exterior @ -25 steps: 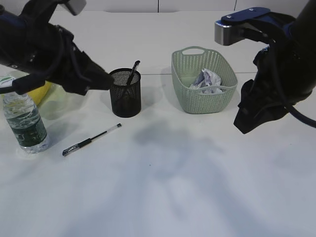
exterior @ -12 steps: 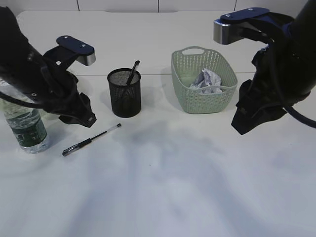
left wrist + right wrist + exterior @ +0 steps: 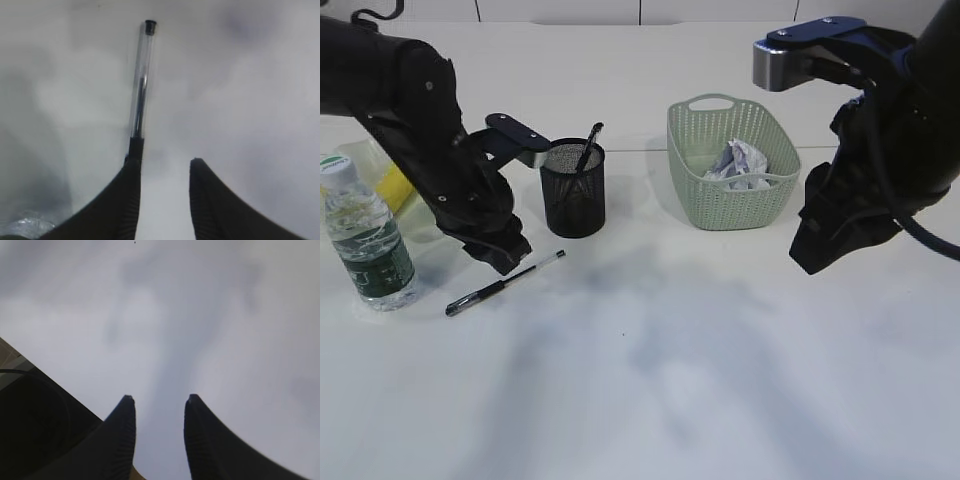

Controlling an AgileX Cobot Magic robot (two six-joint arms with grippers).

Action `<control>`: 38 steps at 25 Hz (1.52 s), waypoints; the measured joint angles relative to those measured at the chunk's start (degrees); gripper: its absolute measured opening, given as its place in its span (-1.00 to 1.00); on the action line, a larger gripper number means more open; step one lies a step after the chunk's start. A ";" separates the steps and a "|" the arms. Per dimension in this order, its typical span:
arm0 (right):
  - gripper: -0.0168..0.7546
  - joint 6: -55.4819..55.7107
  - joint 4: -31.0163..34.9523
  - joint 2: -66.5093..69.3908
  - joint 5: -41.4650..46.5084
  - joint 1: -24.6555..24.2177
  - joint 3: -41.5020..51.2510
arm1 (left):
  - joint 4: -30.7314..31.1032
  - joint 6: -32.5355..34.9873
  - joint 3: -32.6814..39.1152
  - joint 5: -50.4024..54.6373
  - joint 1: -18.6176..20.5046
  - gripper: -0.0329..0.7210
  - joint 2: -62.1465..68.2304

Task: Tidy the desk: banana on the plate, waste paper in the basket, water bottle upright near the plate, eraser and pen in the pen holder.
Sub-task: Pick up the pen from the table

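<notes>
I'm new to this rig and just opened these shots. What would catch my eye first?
The left gripper hangs low over the pen lying on the table, jaws open. Behind it stand the black holder and, to the right, the green basket with crumpled paper inside. A bottle stands upright at far left.

Bare table lies open right of the pen; bottle and pen holder crowd its left and back.
</notes>
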 joint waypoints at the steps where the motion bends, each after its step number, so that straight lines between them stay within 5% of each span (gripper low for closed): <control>1: -0.30 0.00 0.00 0.00 0.00 0.00 0.00 | 0.49 -0.02 -0.79 0.41 0.00 -0.29 0.80; 17: -0.30 -0.20 0.00 0.00 0.00 0.00 0.00 | 0.33 -0.12 -1.81 0.43 3.99 -0.29 5.38; 38: -0.30 -0.33 0.00 0.00 0.00 0.00 0.00 | -1.60 4.83 -1.81 -0.55 3.99 -0.28 7.86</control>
